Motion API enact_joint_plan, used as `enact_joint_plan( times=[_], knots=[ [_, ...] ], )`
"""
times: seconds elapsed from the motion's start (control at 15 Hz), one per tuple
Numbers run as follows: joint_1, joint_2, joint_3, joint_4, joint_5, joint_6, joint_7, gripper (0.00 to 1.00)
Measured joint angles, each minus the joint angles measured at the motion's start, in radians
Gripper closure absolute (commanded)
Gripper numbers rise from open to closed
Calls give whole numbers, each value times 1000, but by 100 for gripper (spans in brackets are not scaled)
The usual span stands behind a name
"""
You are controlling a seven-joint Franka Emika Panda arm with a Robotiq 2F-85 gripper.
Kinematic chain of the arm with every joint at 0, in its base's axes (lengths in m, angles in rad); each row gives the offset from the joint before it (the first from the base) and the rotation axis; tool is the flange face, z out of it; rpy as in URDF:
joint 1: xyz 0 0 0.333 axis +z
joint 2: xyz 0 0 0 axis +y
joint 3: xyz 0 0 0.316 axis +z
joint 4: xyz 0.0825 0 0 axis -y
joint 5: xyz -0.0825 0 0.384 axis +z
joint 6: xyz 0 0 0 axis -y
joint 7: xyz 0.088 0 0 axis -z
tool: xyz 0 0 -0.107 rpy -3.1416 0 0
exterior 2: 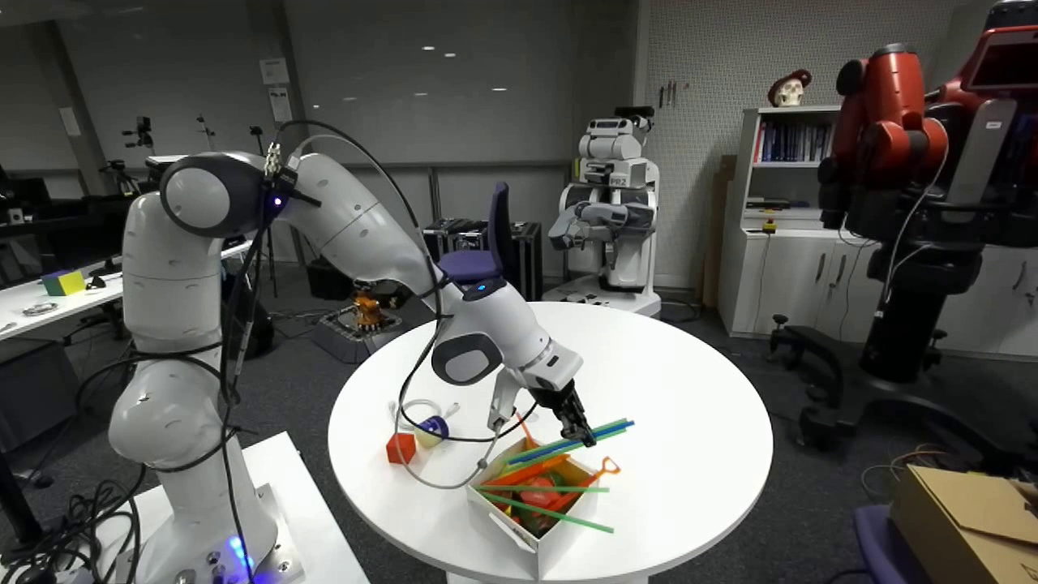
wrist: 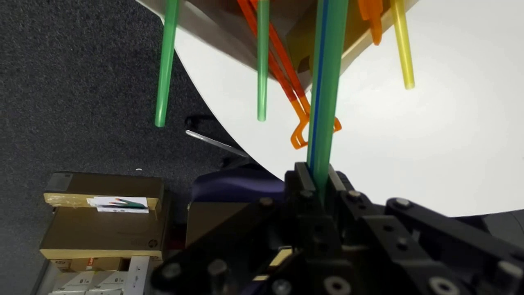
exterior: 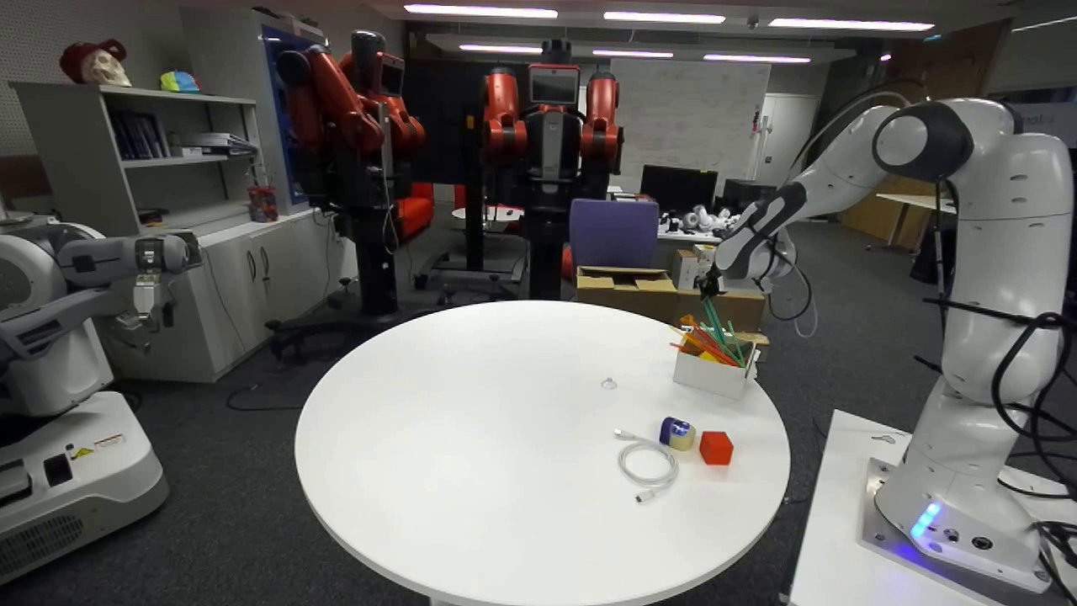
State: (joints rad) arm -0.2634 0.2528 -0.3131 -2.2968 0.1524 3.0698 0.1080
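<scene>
Red cube [exterior: 716, 448] beside blue-lidded jar [exterior: 678, 433]

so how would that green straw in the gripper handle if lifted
The green straw looks fairly stiff, since it runs straight rather than sagging. Being slim, it's probably light. Its smooth, shiny-looking surface might let it slip or twist in the gripper.

Held sticks [wrist: 331, 82] cropped, box [wrist: 221, 32] cropped, wrist view
</scene>
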Motion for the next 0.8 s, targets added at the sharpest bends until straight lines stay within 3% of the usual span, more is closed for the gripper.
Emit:
enact_joint_plan(
  times=[0.8],
  knots=[
    [14,50,8,-12,-26,0,-3,97]
  ],
)
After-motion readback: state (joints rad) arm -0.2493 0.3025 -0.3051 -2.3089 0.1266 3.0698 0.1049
